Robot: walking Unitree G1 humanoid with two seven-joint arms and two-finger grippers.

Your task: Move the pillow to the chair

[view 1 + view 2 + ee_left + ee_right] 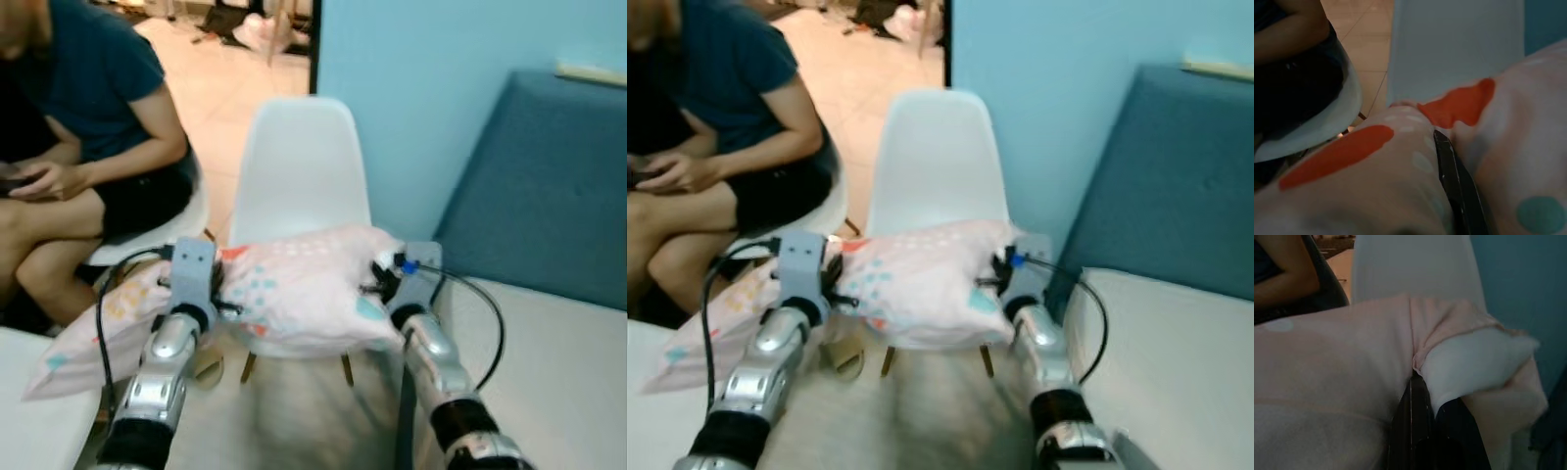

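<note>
Nearest the camera, the 2 silver arms reach forward and carry the pillow (304,289) between them: the left claw (217,294) is pinched on the fabric at the pillow's left part, and the right claw (380,282) is clamped on a bunched fold at its right end (the wrist views show black fingers (1418,431) buried in the pink cloth). The pillow hangs in the air just in front of the white chair (299,166), hiding the seat, so whether it already touches the seat is hard to tell in this slightly blurred view. The step in hand looks like the carry to the chair; next the pillow probably needs to go forward and down onto the seat before both claws let go. Beyond, at the left, a person (88,127) sits on another chair, and a blue wall stands behind.
</note>
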